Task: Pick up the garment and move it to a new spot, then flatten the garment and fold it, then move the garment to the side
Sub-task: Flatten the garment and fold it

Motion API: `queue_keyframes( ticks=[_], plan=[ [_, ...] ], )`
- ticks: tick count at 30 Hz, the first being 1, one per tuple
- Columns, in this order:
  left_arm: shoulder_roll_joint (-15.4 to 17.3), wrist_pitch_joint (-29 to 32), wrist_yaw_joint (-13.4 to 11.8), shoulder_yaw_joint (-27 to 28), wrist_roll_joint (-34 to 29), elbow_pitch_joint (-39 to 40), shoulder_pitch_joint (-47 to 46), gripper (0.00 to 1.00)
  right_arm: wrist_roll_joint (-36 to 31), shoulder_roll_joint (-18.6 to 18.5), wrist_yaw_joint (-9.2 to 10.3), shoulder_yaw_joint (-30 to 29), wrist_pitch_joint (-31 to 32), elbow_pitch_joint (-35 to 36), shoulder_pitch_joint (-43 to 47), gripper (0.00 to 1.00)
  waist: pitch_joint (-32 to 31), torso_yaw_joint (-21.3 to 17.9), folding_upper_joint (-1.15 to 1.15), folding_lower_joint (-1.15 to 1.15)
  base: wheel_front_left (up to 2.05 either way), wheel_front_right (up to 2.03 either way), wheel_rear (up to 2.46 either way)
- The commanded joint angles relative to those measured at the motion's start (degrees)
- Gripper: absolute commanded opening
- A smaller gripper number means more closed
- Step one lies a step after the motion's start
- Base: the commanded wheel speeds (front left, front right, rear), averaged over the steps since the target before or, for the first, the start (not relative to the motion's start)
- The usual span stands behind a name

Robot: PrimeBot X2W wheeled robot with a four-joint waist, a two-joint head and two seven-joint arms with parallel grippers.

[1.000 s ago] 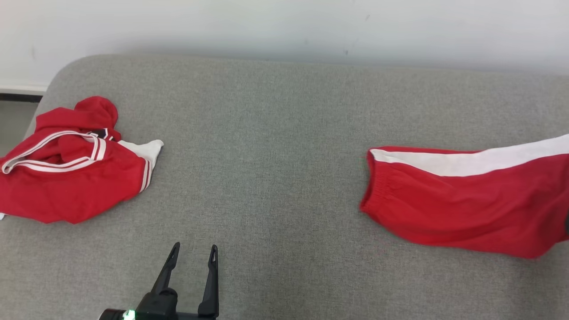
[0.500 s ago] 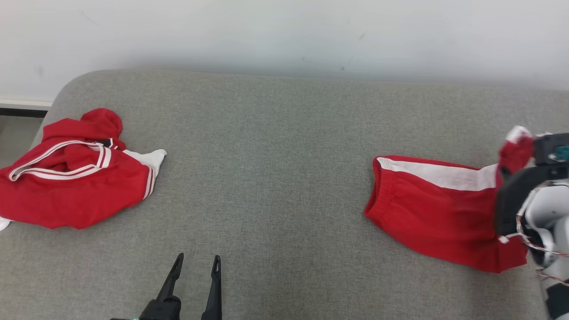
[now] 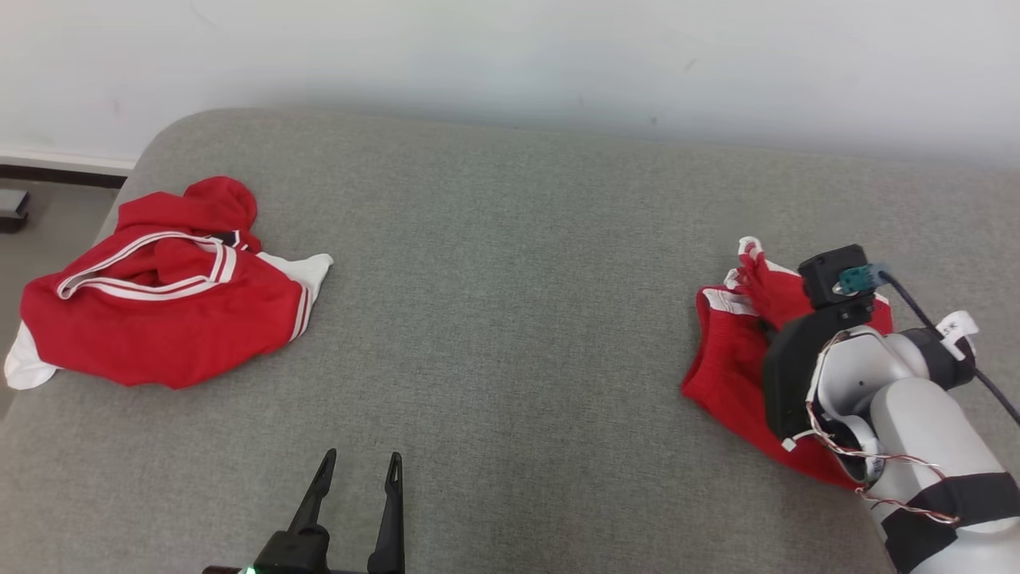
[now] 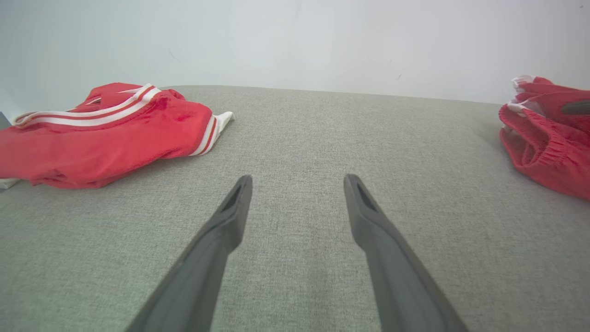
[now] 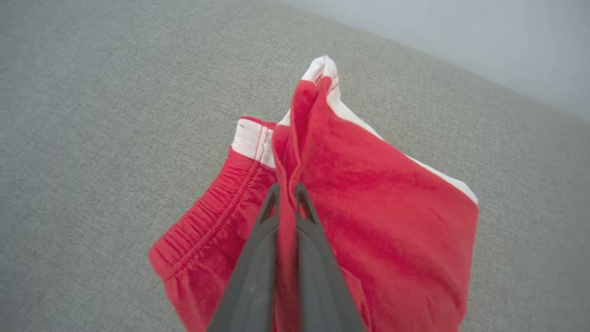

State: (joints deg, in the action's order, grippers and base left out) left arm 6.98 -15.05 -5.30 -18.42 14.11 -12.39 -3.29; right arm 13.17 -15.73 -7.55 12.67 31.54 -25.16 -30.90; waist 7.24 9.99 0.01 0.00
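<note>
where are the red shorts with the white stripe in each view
Head view: red shorts at the right, partly under the right arm.
Left wrist view: red shorts at the far right edge.
Right wrist view: red shorts in the centre, a fold pinched in the right gripper, jaws shut.
Shared landmark: the gathered waistband, lying on the grey cushion.
</note>
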Motion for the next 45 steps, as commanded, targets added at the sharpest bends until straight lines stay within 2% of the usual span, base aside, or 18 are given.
queue_keyframes(
  ticks=[1,11,12,13,19,22,26,32,33,34,35,41,45],
  plan=[
    [-0.28,-0.18,0.07,0.30,-0.32,-0.12,-0.35,1.00,0.50,0.30,0.12,0.83,-0.35,-0.58,-0.73,0.00,0.31,0.64,-0.01,0.00,0.00,0.00,0.00],
    [-1.23,-0.18,0.84,1.64,-1.07,-0.66,-0.01,1.00,3.62,1.21,0.12,4.95,-1.92,-4.11,-1.68,0.00,0.17,1.36,-0.01,0.00,0.00,0.00,0.00],
    [-1.32,-0.18,0.90,1.79,-1.14,-0.67,0.12,1.00,3.82,1.23,0.12,5.22,-2.13,-4.34,-1.85,0.34,0.09,1.29,-0.01,0.00,0.00,0.00,0.00],
    [-1.39,-0.18,0.93,1.94,-1.19,-0.69,0.29,1.00,4.45,1.48,0.12,5.27,-2.63,-4.51,-1.99,1.00,-0.02,1.16,-0.01,0.00,0.00,0.00,0.00],
    [-1.78,-0.19,1.22,2.82,-1.51,-0.84,0.79,1.00,11.29,2.77,0.12,4.87,-5.01,-2.23,-2.58,1.00,-1.01,0.18,-0.01,0.00,0.00,0.00,0.00],
    [-2.01,-0.19,1.45,3.10,-1.72,-0.86,1.20,1.00,13.30,1.12,0.12,3.20,-6.89,0.04,-2.60,1.00,-1.65,-0.29,-0.01,0.00,0.00,0.00,0.00],
    [-2.17,-0.19,1.64,3.43,-2.12,-0.78,1.59,1.00,12.80,-1.24,0.12,-1.60,-9.66,0.94,-0.34,1.00,-2.22,-0.62,-0.01,0.00,0.00,0.00,0.00],
    [-2.42,-0.19,2.13,3.76,-2.86,-0.13,1.82,1.00,8.31,-3.52,0.12,-9.36,-13.01,-1.75,4.59,1.00,-2.10,-0.52,-0.01,0.00,0.00,0.00,0.00],
    [-2.47,-0.19,2.13,3.83,-2.97,0.03,1.80,1.00,7.46,-3.56,0.12,-10.27,-13.70,-2.30,5.33,0.80,-1.97,-0.48,-0.01,0.00,0.00,0.00,0.00],
    [-2.49,-0.19,2.24,3.93,-2.94,0.19,1.78,1.00,6.79,-3.42,0.12,-10.91,-14.38,-2.70,5.90,0.23,-1.77,-0.45,-0.01,0.00,0.00,0.00,0.00],
    [-2.49,-0.19,2.36,4.06,-3.08,0.31,1.73,1.00,6.17,-3.01,0.12,-11.34,-14.86,-3.16,6.50,0.00,-1.56,-0.44,-0.01,0.00,0.00,0.00,0.00],
    [-2.56,-0.19,2.67,4.57,-3.47,0.35,1.26,1.00,4.10,-1.71,0.12,-10.21,-15.39,-4.96,7.52,0.00,-0.61,-0.49,-0.01,0.00,0.00,0.00,0.00],
    [-2.75,-0.19,2.95,4.62,-3.64,-0.09,1.27,1.00,3.37,-0.71,0.12,-6.31,-14.48,-6.06,8.23,0.00,-0.69,-0.51,-0.01,0.00,0.00,0.00,0.00]
  ],
)
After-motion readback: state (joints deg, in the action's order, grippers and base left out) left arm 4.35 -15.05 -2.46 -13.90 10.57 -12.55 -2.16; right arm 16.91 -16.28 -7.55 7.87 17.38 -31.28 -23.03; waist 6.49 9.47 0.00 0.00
